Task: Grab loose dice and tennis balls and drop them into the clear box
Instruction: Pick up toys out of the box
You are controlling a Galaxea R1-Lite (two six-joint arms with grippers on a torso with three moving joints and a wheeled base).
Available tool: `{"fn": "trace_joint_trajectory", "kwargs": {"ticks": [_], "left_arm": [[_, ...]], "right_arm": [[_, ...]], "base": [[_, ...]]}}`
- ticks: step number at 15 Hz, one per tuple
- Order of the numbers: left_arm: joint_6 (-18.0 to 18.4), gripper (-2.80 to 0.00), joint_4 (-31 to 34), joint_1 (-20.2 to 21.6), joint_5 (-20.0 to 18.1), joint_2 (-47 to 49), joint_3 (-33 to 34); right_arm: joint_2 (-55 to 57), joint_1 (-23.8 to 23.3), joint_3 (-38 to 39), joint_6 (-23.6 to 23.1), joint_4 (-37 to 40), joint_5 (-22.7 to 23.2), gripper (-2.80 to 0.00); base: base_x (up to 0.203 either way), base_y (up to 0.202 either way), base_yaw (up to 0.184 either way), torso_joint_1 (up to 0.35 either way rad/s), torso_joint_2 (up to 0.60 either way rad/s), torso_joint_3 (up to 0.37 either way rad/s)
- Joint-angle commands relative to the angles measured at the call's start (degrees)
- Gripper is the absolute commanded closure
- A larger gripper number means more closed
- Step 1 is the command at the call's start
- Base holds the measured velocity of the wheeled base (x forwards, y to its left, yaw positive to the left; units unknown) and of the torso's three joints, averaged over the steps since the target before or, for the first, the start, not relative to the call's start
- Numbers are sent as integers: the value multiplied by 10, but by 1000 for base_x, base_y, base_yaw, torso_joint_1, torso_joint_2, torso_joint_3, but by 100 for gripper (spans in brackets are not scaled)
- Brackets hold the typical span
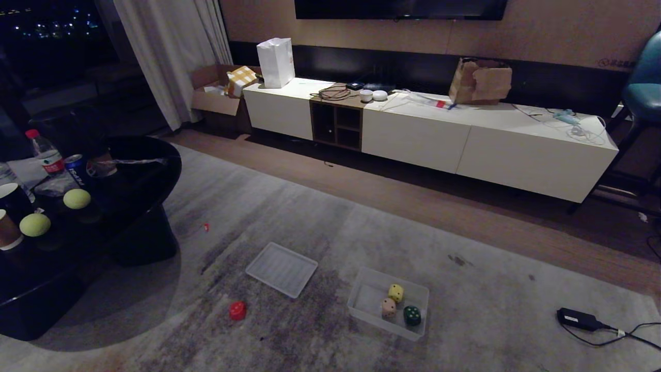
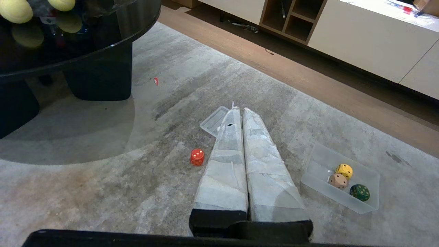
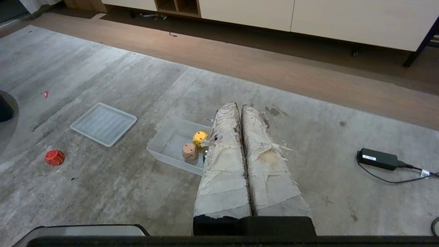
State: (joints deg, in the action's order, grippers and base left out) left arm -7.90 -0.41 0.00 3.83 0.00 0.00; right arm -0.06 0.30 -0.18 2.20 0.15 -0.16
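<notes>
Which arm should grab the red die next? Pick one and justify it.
Left, probably. The red die lies on the carpet left of the clear box, on the left gripper's side; the right gripper hangs shut by the box, farther off.

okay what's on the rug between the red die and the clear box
Only bare rug lies between the red die and the clear box in the head view; the ribbed panel sits farther back.

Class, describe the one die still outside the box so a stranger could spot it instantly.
Start at the grey rug in front of the long white cabinet. Near its front lie a flat ribbed panel and the clear box. The red die sits alone on the rug beside the panel, the only die not in the box.
</notes>
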Motion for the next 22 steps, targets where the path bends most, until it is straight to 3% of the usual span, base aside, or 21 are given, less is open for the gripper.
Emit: {"fn": "trace_joint_trajectory", "kwargs": {"ticks": [1,6,22], "left_arm": [[0,0,0,0,0,1,1],[0,0,0,0,0,1,1],[-1,0,0,0,0,1,1]], "right_arm": [[1,0,-1,0,1,0,0],[1,0,0,0,0,0,0],[1,0,-1,2,0,0,0]], "base": [[0,0,0,0,0,0],[0,0,46,1,4,2],[1,-7,165,1,3,3]]}}
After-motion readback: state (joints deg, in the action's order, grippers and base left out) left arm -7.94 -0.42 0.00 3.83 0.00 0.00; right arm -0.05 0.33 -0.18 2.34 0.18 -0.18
